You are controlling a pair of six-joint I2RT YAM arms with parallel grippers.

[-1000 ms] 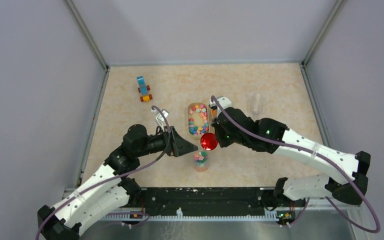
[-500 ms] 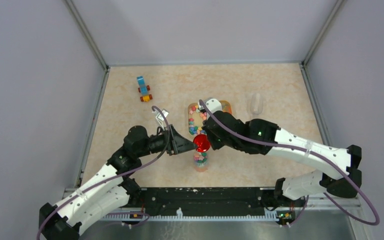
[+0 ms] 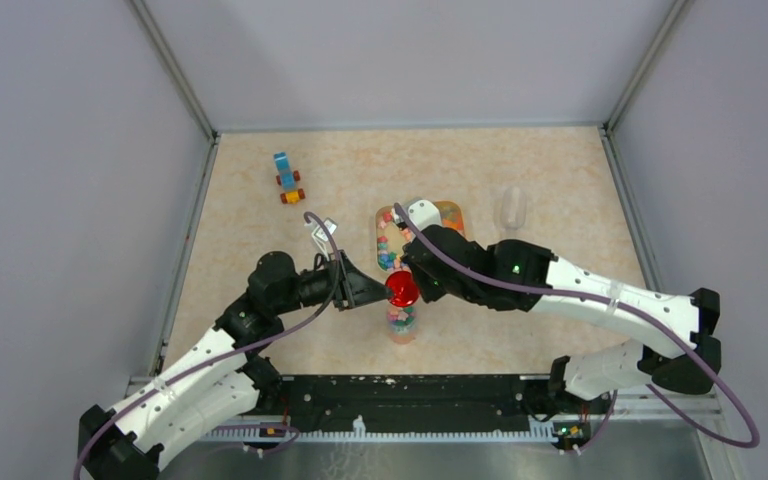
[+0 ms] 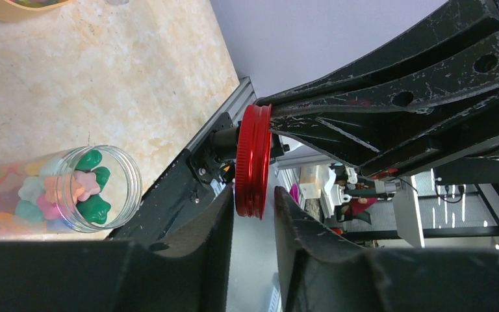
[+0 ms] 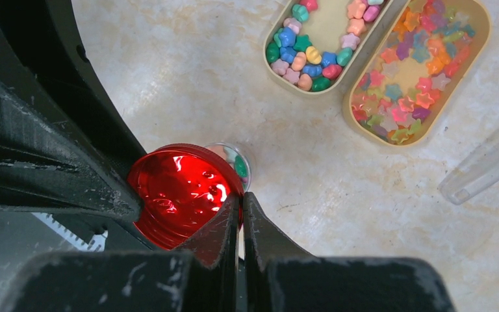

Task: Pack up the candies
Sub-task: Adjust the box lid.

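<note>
Candies fill a small clear jar [image 3: 400, 320] [image 4: 58, 192] standing open near the table's front. More candies [image 5: 305, 58] lie in two tan oval trays [image 3: 395, 240] [image 5: 349, 110]. My right gripper [image 3: 412, 275] [image 5: 241, 198] is shut on the rim of a round red lid [image 3: 401, 288] [image 5: 179, 192] and holds it above the jar. My left gripper [image 3: 382, 292] [image 4: 255, 198] straddles the lid [image 4: 253, 162] edge-on. One finger is against the lid and a gap shows at the other.
A blue-and-orange toy vehicle [image 3: 287, 178] sits at the back left. A clear plastic scoop-like piece [image 3: 511, 207] [image 5: 487, 162] lies at the back right. Grey walls enclose the table on three sides.
My right arm has carried the red lid slightly left above the jar. The left gripper's jaws have narrowed around the lid.
</note>
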